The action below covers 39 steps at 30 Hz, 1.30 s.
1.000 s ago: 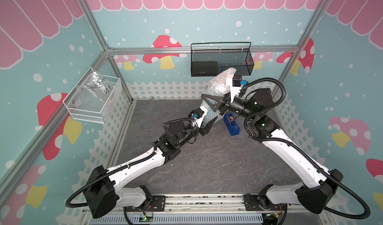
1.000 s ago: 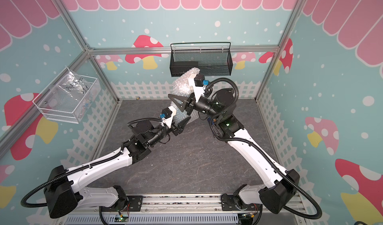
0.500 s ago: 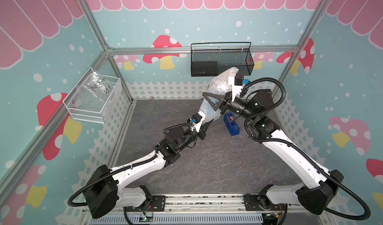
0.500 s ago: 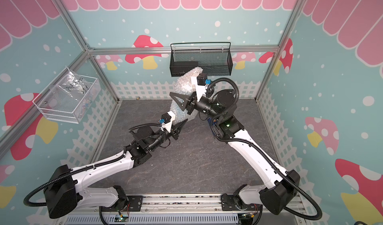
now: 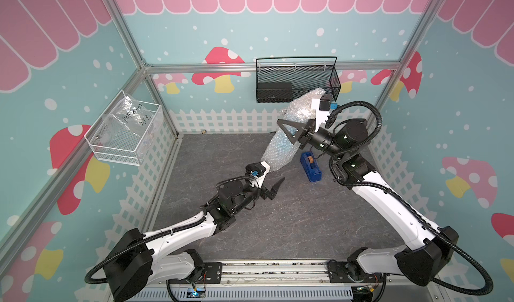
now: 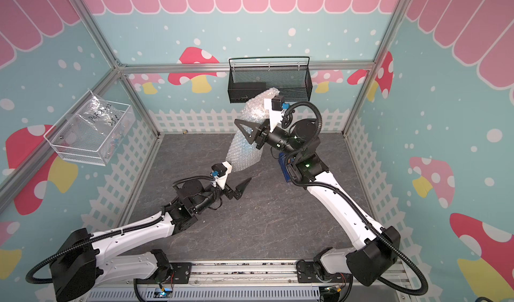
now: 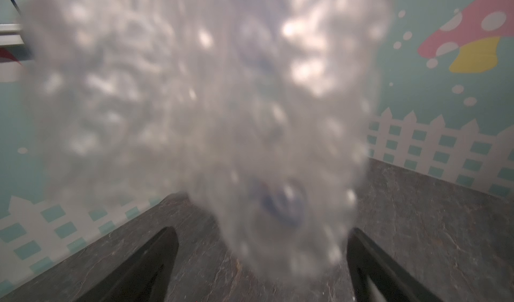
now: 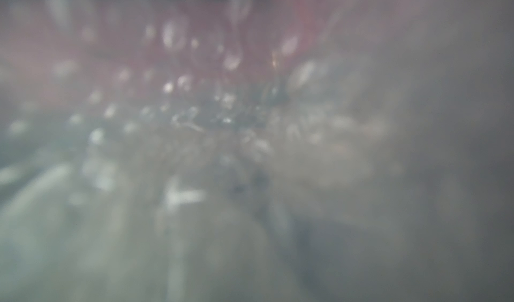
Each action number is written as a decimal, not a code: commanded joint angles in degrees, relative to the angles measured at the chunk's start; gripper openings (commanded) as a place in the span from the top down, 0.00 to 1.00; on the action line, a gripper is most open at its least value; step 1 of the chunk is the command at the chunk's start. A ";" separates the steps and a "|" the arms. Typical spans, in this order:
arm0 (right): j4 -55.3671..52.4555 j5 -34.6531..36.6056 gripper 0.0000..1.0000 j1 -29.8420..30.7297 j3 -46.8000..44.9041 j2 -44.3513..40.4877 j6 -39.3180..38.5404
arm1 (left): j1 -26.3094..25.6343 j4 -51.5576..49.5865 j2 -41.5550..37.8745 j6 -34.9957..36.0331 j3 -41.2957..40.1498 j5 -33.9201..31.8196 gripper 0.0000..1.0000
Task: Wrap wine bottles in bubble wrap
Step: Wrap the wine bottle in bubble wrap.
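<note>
The bubble wrap (image 5: 278, 150) (image 6: 244, 156) is rolled into a whitish bundle that hangs tilted above the grey table. A wine bottle shows only as a blue tint through the wrap in a top view (image 5: 281, 140) and as a blurred blue patch in the left wrist view (image 7: 283, 203). My right gripper (image 5: 289, 135) (image 6: 247, 135) is shut on the bundle's middle and holds it in the air. My left gripper (image 5: 274, 175) (image 6: 239, 175) (image 7: 261, 247) stands open just below the bundle's lower end, with its fingers apart from the wrap. Blurred bubble wrap (image 8: 222, 120) fills the right wrist view.
A dark-blue tape dispenser (image 5: 311, 165) (image 6: 283, 161) lies on the table under the right wrist. A black mesh basket (image 5: 297, 78) hangs on the back wall. On the left wall is a white wire basket (image 5: 125, 139) holding a clear bag. White fence panels edge the table.
My left gripper shut, then opened wide, and has drawn back a little toward the front, off the bundle's lower end. The right gripper still holds the bundle in about the same place.
</note>
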 commanded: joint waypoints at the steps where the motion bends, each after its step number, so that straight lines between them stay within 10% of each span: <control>1: 6.92 0.33 0.84 0.34 3.11 -2.05 -1.15 | 0.27 -8.46 -5.03 2.24 -0.93 -2.85 0.01; 12: -3.08 -0.50 0.84 0.33 5.31 0.77 -5.94 | 0.23 -17.11 -21.29 7.33 3.23 -9.73 0.01; 24: -3.29 -2.34 0.84 0.43 5.07 0.53 -4.62 | -4.69 -4.30 -0.12 8.65 19.57 -4.73 0.01; 39: -0.29 -4.95 0.83 0.36 3.44 -3.23 -0.25 | -6.76 7.00 17.08 11.74 26.30 -24.26 0.04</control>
